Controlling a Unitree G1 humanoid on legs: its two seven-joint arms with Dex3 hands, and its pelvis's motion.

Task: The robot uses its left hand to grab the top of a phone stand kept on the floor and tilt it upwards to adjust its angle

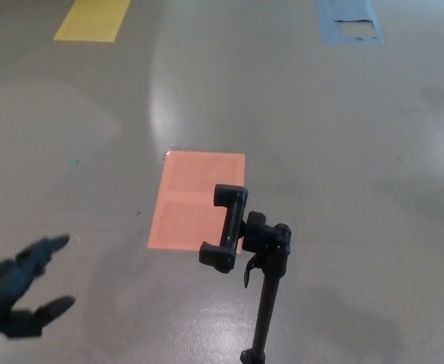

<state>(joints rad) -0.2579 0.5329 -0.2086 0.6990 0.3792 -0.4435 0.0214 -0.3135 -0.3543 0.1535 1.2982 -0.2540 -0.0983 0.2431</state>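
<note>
Black phone stand (261,265) standing upright on grey floor (343,152), clamp head (226,226) facing left, holding nothing. Left hand (14,292) hovering at near left, fingers (46,249) spreading apart, well apart from stand. Orange patch (192,199) lying behind clamp; yellow patch (93,19) far left, blue patch (349,23) far right.
</note>
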